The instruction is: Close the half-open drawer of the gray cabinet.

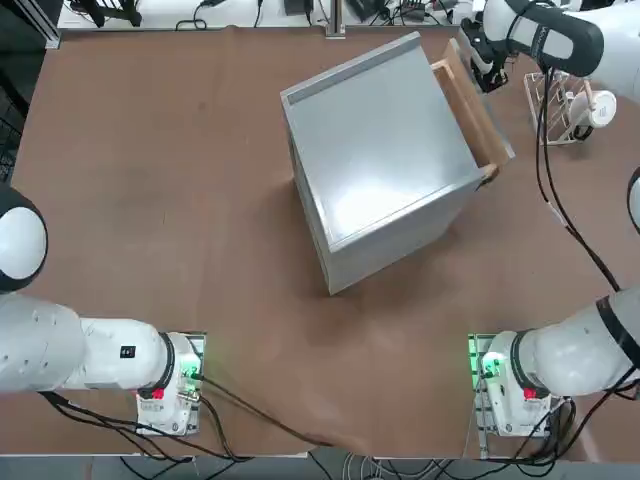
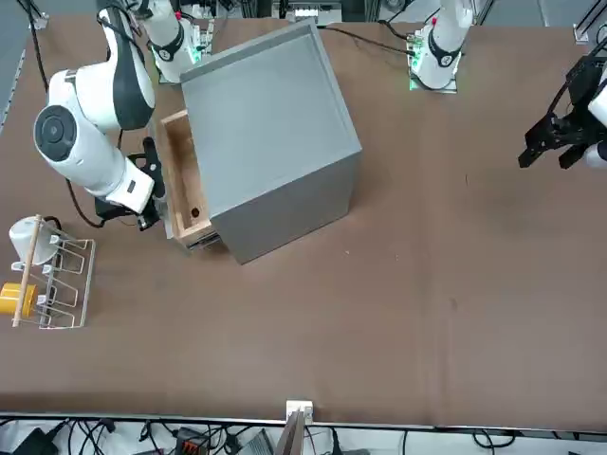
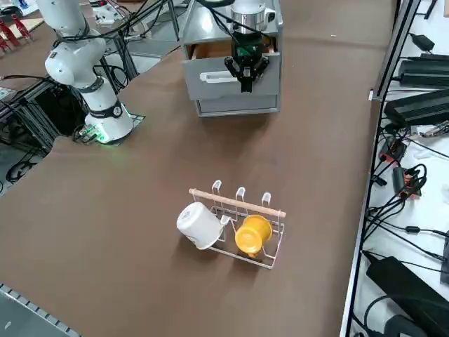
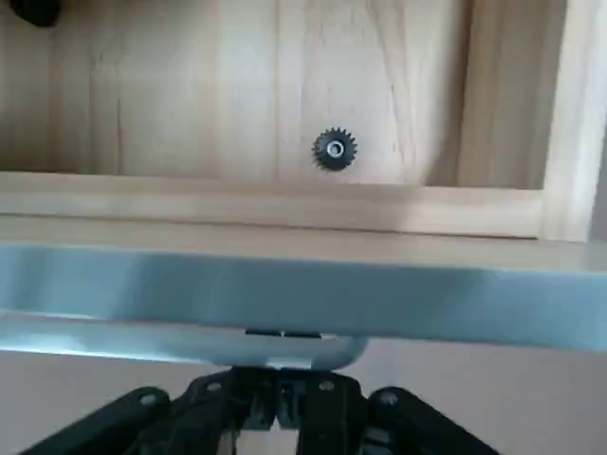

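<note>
The cabinet [image 1: 385, 160] sat toward the far edge of the brown desk [image 1: 180, 180], turned at an angle, a big smooth matte-gray box with a raised lip along one top edge. Out of its right-hand face the drawer [image 1: 470, 110] stood partly pulled, a shallow tray with pale tan wooden walls and a thin gray front panel carrying a light bar handle [image 3: 214, 76]. On its wood floor lay a small dark toothed wheel [image 4: 334, 149] with a shiny hub.

The pincer [image 3: 245, 70] hung right at the drawer's front, pointing down, black fingers drawn fully together with nothing between them. Its tips sat just beside the handle against the gray panel; whether they actually touched it could not be told.

Near the desk's right edge stood a white wire rack [image 3: 245, 225] with a wooden rail, a white cup [image 3: 200, 225] and a yellow cup [image 3: 252, 235] on it.
</note>
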